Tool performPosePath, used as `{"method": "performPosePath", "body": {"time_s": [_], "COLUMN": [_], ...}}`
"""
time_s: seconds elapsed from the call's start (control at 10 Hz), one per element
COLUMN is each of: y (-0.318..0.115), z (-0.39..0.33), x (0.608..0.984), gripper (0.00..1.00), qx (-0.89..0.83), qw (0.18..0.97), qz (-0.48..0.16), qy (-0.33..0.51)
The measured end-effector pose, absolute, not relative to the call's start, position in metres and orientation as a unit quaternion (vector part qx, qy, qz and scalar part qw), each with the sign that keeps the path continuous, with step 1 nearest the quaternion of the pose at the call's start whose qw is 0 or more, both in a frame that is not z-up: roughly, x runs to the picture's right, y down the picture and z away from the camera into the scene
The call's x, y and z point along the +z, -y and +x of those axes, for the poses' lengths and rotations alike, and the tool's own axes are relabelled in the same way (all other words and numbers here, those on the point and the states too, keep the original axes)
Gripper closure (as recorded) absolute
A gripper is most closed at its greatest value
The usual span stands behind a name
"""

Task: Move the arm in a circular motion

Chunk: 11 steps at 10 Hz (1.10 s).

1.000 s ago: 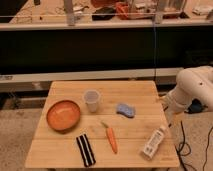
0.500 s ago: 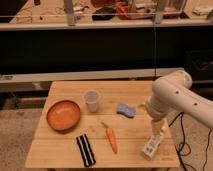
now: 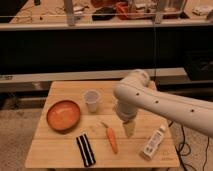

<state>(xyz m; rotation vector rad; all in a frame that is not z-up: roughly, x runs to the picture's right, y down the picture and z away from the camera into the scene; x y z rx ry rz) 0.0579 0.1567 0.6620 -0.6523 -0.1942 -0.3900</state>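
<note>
In the camera view, the arm (image 3: 150,97) was seen reaching in from the right over the counter (image 3: 60,152). Its beige hand (image 3: 129,127) was pointed down between the carrot (image 3: 112,140) and the white bottle (image 3: 152,142), near the cup (image 3: 92,100). Whether the hand was wide or narrow could not be told. The arm was judged stiff and heavy. Nothing needed to be grasped for a circle, though the light cup and bottle could easily be toppled.
</note>
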Motion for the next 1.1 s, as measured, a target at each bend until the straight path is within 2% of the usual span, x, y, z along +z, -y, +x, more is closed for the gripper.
{"method": "performPosePath", "body": {"time_s": [0.2,0.6,0.8,1.1], "y": [-0.141,-0.085,-0.055,-0.041], "z": [0.036,0.045,0.073,0.140], "x": [0.673,0.734,0.767,0.786], "gripper": [0.20,0.20,0.20,0.20], "qx": [-0.210,-0.249,-0.255,-0.240], "qw": [0.923,0.917,0.919,0.925], "qz": [-0.306,-0.285,-0.271,-0.265], "qy": [0.104,0.125,0.131,0.125]}}
